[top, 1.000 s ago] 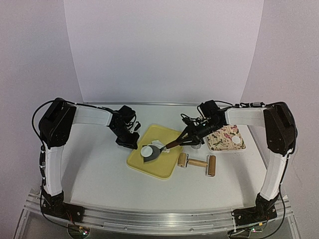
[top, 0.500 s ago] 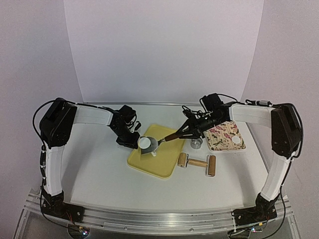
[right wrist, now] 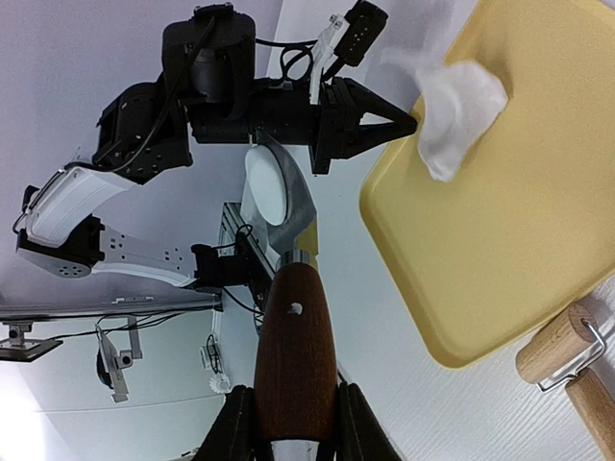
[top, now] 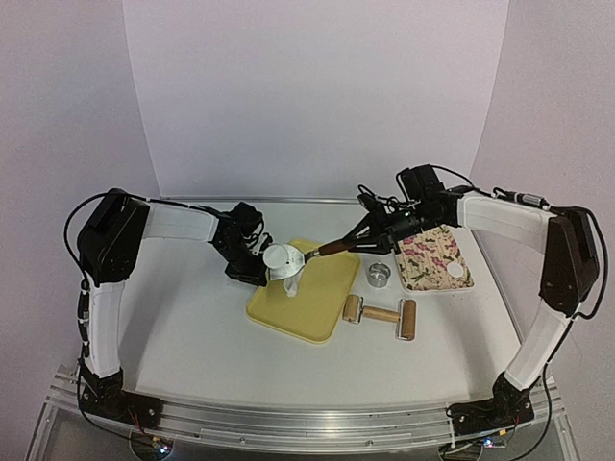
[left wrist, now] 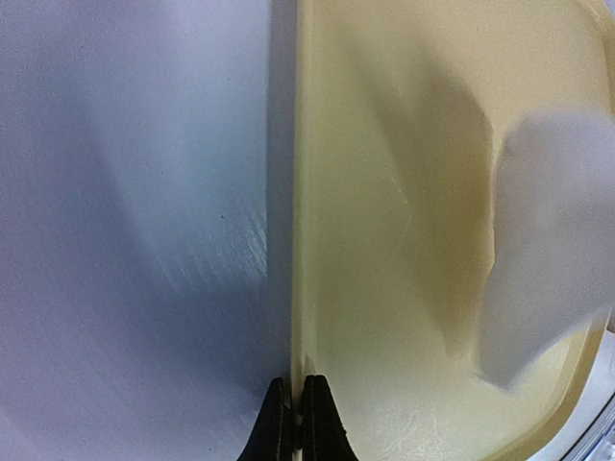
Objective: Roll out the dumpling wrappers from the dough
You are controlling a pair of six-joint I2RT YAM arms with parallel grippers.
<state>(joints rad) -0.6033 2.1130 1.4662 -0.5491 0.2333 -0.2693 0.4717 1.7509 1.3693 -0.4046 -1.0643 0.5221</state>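
Observation:
My right gripper (top: 365, 239) (right wrist: 293, 415) is shut on the brown wooden handle of a metal spatula (top: 327, 250) (right wrist: 293, 336). The blade holds a round white dumpling wrapper (top: 281, 256) (right wrist: 267, 182) above the yellow tray's (top: 322, 298) back left part. A crumpled white piece of leftover dough (top: 292, 284) (right wrist: 459, 104) lies on the tray below it and shows blurred in the left wrist view (left wrist: 548, 250). My left gripper (top: 252, 276) (left wrist: 293, 423) is shut on the tray's left rim (left wrist: 300, 240). Another wrapper (top: 455, 271) lies on the patterned plate (top: 428, 257).
A shiny ring cutter (top: 379, 277) stands between the tray and the patterned plate. A wooden rolling pin (top: 381, 314) (right wrist: 567, 360) lies on the table just right of the tray's near corner. The white backdrop walls stand behind and beside the table.
My right gripper has lifted the spatula with the wrapper off the tray, up and to the left. The right arm has straightened and risen. The left gripper has stayed on the rim.

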